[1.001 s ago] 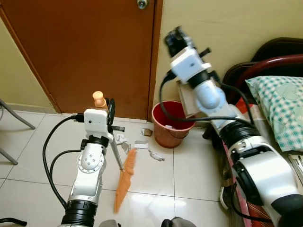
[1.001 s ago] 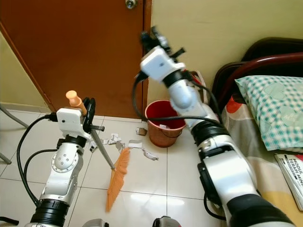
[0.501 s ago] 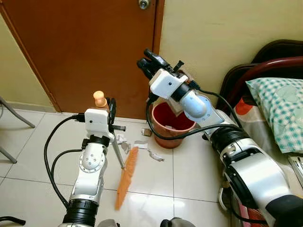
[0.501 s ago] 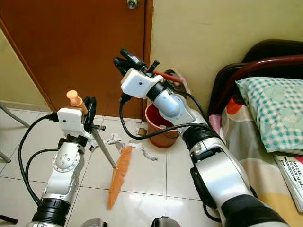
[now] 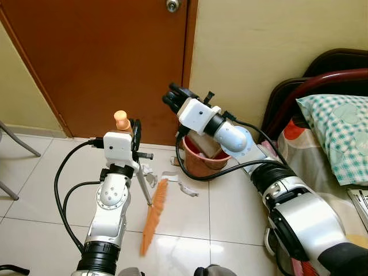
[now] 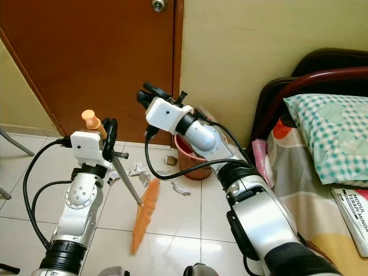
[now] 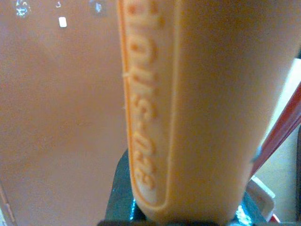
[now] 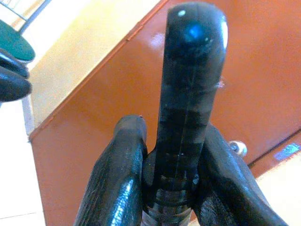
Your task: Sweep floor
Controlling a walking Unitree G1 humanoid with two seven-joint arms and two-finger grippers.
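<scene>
Landmark: round red plastic bucket (image 5: 202,158) on the white tiled floor (image 5: 230,213), standing against the yellow wall just beside the brown wooden door (image 5: 109,63).

Orange-bristled broom with a grey metal shaft and orange plastic grip (image 5: 152,213): the long axis runs on a slant. The grip end (image 5: 121,119) points up and away from the bucket; the bristle head points down, and its bristles touch the tiles on the door side of the bucket, nearer the robot. The bristle head is a narrow strip, itself slanted.

Left gripper (image 5: 134,133): fingers pinch the broom's grip just below its knob (the left wrist view shows raised lettering on the orange grip at very close range).

Right gripper (image 6: 148,94): raised above the bucket's door-side rim, pointing toward the door. In the right wrist view its black fingers (image 8: 190,94) are pressed together, nothing between them.

Crumpled white paper scraps (image 5: 172,175) lie on the tiles between the bristle head and the bucket. A green-checked pillow (image 5: 339,129) on a bed sits well apart from the bucket, on the side away from the door.
</scene>
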